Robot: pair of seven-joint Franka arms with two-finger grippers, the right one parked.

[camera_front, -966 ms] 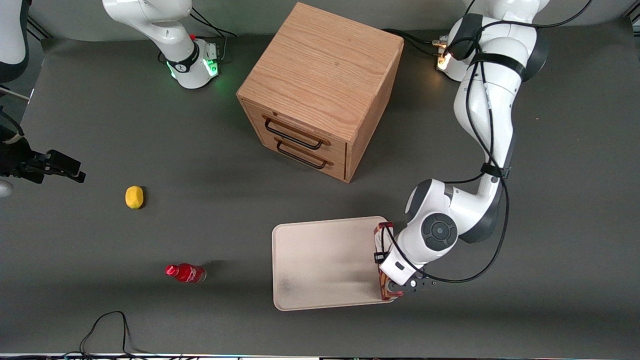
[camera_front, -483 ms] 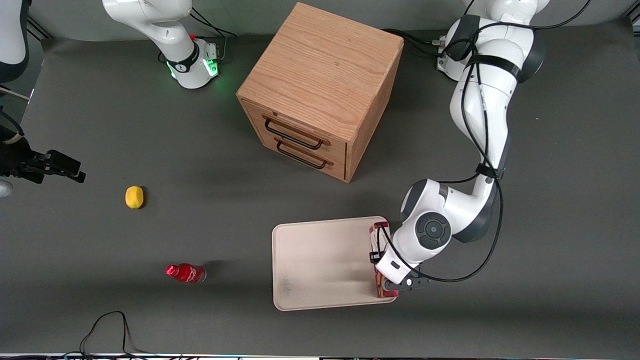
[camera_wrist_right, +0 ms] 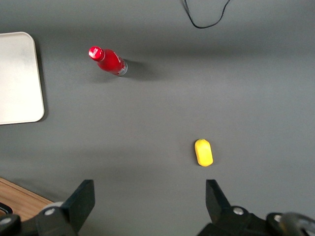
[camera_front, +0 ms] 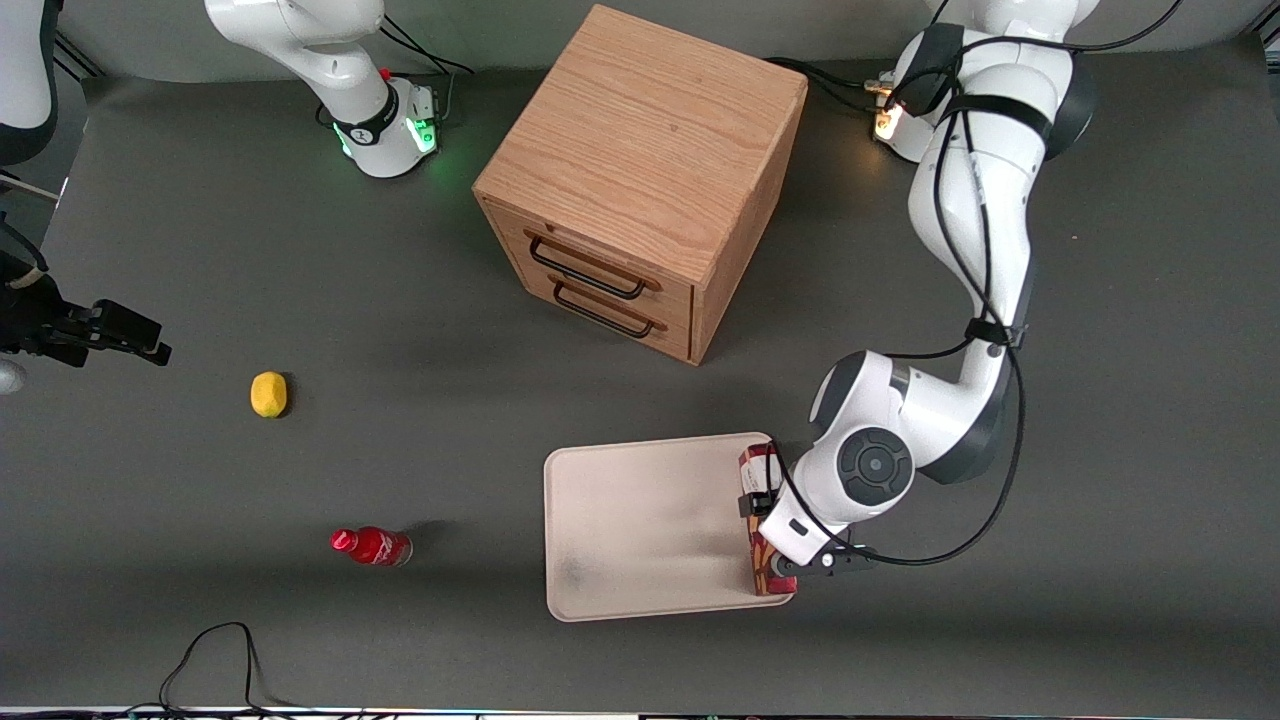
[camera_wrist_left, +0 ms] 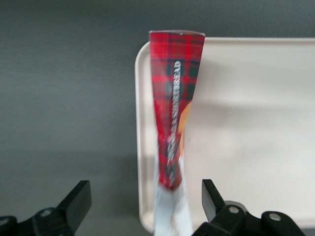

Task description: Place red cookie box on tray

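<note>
The red cookie box (camera_front: 752, 468) lies lengthwise on the tray (camera_front: 640, 520), along the tray's rim toward the working arm's end; the arm's wrist covers its middle. My left gripper (camera_front: 766, 528) hovers right above it. In the left wrist view the gripper (camera_wrist_left: 145, 204) is open, and the red tartan box (camera_wrist_left: 174, 98) runs away from between the two black fingers (camera_wrist_left: 78, 201) with a gap on each side. Its white end is blurred close to the camera. The cream tray (camera_wrist_left: 256, 123) spreads out beside the box.
A wooden two-drawer cabinet (camera_front: 645, 180) stands farther from the front camera than the tray. A small red bottle (camera_front: 372, 546) and a yellow lemon (camera_front: 268, 394) lie toward the parked arm's end; both also show in the right wrist view, bottle (camera_wrist_right: 108, 61) and lemon (camera_wrist_right: 203, 152).
The box and gripper first slid a little farther onto the tray. Since then the box has stayed put while the wrist drew slightly back toward the working arm's end.
</note>
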